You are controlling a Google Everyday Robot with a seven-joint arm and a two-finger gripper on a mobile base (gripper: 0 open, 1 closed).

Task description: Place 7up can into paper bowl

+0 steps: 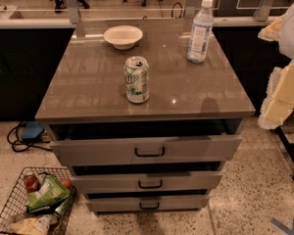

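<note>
- One 7up can stood upright mid-table, well apart from the paper bowl farther back.
- My gripper hung beyond the right edge; I couldn't tell its opening.

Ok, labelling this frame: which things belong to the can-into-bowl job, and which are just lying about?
Job: white-and-green aluminium 7up can; cream round paper bowl; gripper, beyond the grey countertop, at its right edge.
Lying about: clear plastic bottle with white cap; wire basket of packets on floor.
</note>
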